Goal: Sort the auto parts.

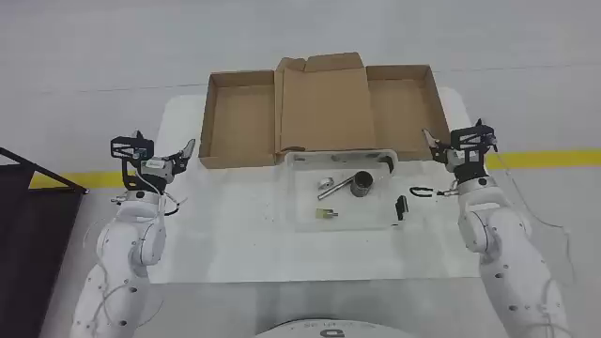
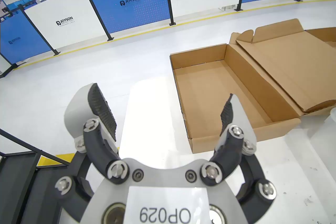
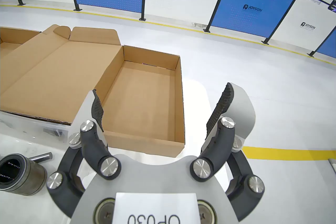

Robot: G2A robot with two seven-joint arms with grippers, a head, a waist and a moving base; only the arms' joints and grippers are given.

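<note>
Sorting looks unstarted, I reckon: left gripper [image 2: 161, 93] and right gripper [image 3: 162, 89] both gape wide, holding nothing, and the dark metal cylinder [image 1: 362, 183] sits in the clear plastic tray [image 1: 305, 218] on the white counter [image 1: 235, 244]. Next up: reach in, pinch one part.

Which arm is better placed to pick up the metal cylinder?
Likely right. The right gripper is open and nearer the metal cylinder, which lies close in its wrist view; the left gripper, also open, sits farther off.
</note>
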